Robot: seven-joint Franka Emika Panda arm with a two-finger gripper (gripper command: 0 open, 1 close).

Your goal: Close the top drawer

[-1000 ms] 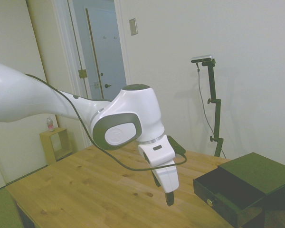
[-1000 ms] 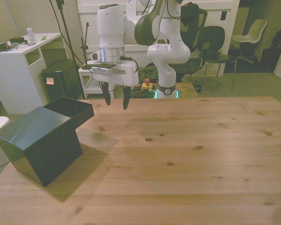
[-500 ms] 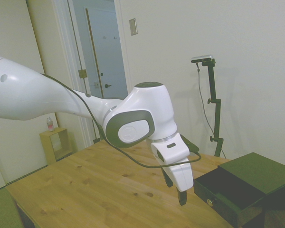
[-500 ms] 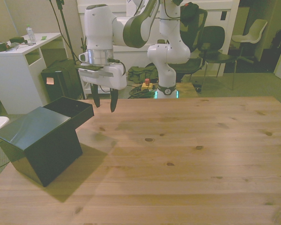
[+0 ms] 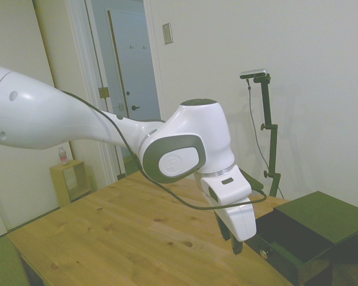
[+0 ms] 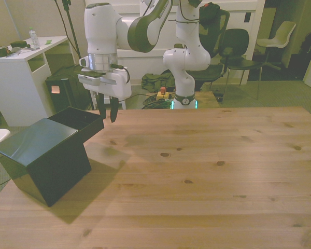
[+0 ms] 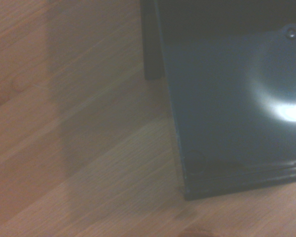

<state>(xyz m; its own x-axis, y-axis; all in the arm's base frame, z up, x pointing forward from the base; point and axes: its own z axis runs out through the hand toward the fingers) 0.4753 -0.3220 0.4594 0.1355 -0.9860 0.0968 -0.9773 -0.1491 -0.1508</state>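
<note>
- The jaws stand open, two dark fingers (image 6: 100, 110) pointing down with a gap between them and nothing held; the gripper (image 6: 107, 115) hangs above the worktop (image 6: 207, 171), just in front of the pulled-out drawer.
- In the front view, nearest the camera, the black cabinet (image 6: 44, 161) stands at the worktop's corner on the front view's left, its flat top catching a little light.
- The top drawer (image 6: 79, 121) sticks out of the cabinet toward the far edge, open, with its hollow inside showing.
- In the side view the drawer (image 5: 286, 241) reaches out toward the arm, and its small brass knob (image 5: 263, 254) sits on the black front, close beside the finger tips.
- Whether a finger touches the drawer front cannot be told from either view.
- The wrist view looks down on the drawer's dark glossy floor (image 7: 232, 103) and the wood grain beside it, blurred.
- Farther off, behind the worktop, are a white desk (image 6: 20, 78) on the front view's left and dark chairs (image 6: 238, 49) on its right.
</note>
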